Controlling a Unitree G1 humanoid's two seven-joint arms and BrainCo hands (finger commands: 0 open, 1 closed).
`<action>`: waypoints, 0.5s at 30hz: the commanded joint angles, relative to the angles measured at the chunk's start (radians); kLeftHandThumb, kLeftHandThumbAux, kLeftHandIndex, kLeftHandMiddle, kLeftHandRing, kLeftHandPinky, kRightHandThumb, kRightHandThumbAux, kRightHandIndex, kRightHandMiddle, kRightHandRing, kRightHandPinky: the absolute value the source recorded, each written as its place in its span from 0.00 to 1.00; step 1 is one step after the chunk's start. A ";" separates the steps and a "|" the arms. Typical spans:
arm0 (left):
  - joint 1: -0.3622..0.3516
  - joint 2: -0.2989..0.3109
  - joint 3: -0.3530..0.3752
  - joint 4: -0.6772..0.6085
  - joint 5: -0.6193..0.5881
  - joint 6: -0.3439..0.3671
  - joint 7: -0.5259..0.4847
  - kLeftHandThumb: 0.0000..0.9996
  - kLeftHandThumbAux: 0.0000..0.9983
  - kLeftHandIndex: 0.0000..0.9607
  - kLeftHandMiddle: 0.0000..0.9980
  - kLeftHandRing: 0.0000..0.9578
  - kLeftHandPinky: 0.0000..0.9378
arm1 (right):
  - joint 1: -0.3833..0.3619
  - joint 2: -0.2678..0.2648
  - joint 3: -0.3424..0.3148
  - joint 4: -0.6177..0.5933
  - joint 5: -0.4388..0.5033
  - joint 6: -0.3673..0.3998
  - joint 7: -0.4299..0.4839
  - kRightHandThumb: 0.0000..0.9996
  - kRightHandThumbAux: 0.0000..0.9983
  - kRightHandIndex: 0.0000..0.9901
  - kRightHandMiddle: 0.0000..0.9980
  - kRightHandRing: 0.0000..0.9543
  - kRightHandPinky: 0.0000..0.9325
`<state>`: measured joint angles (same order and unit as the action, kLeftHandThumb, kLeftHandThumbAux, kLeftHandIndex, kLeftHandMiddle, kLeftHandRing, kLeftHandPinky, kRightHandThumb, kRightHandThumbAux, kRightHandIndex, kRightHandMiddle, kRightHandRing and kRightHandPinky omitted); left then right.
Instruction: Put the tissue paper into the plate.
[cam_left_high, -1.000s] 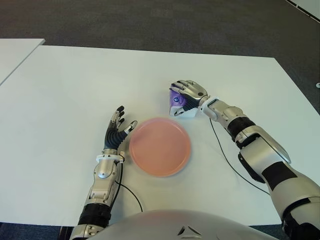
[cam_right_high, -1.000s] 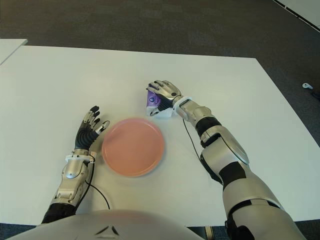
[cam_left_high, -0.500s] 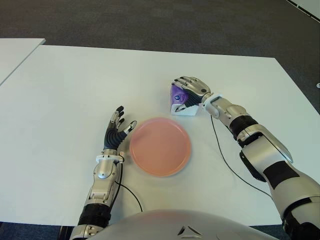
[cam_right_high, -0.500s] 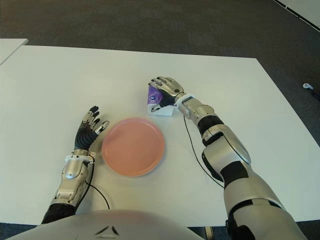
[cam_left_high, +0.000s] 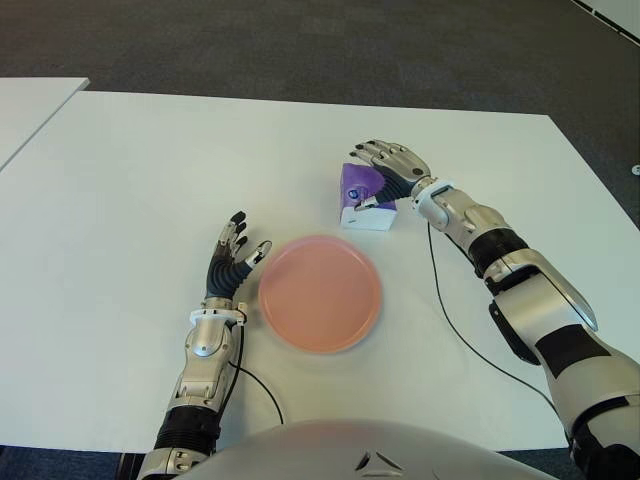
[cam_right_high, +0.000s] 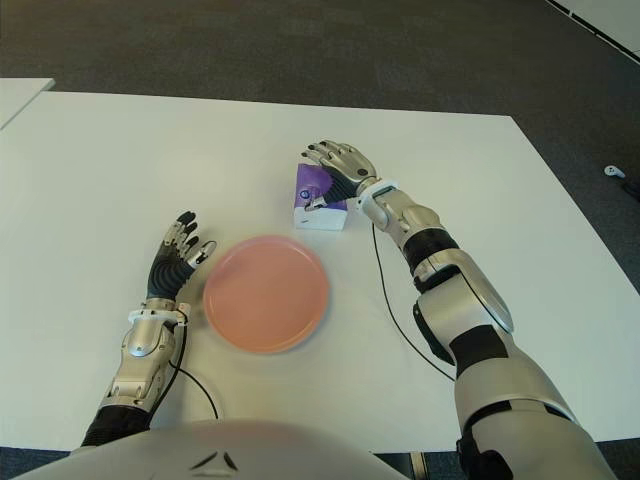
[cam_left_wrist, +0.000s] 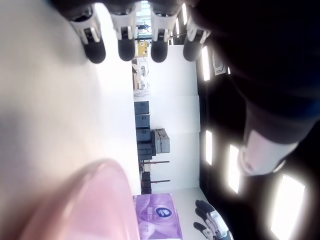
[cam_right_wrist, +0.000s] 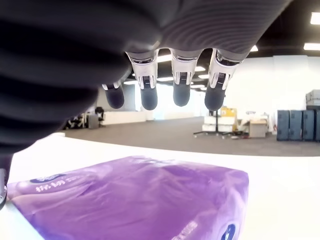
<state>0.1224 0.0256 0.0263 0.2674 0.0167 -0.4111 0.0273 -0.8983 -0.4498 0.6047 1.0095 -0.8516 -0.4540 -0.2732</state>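
A smooth white table (cam_left_high: 150, 170) carries a round, shallow plate (cam_left_high: 320, 293) of matte salmon-pink with a low raised rim, and nothing lies in it. Just beyond the plate's far right edge sits the tissue paper (cam_left_high: 362, 192), a soft rectangular pack in glossy purple film with white along its lower side, lying on the table apart from the plate. The right hand (cam_left_high: 392, 165), metallic with dark segmented fingers (cam_right_wrist: 181, 80), is over the pack's far right side; in its own wrist view the four fingers stretch out straight above the crinkled purple wrapper with a clear gap beneath, gripping nothing. The left hand (cam_left_high: 232, 262) shows just to the left of the plate, its black-tipped fingers spread loosely and pointing away from the robot, empty.
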 joint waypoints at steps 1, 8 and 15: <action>0.010 0.003 0.005 0.017 -0.012 0.026 -0.015 0.00 0.63 0.00 0.00 0.00 0.00 | 0.036 -0.009 -0.008 -0.022 0.017 -0.011 0.021 0.25 0.46 0.00 0.00 0.00 0.00; 0.011 0.003 0.008 0.014 -0.013 0.029 -0.015 0.00 0.64 0.00 0.00 0.00 0.00 | 0.054 -0.016 -0.010 -0.043 0.015 -0.014 0.029 0.24 0.47 0.00 0.00 0.00 0.00; 0.011 0.001 0.012 0.011 -0.012 0.031 -0.010 0.00 0.64 0.00 0.00 0.00 0.00 | 0.074 -0.026 -0.002 -0.062 0.007 -0.018 0.041 0.22 0.47 0.00 0.00 0.00 0.00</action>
<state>0.1224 0.0261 0.0314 0.2665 0.0101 -0.4077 0.0207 -0.8557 -0.4626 0.6005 0.9572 -0.8467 -0.4619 -0.2498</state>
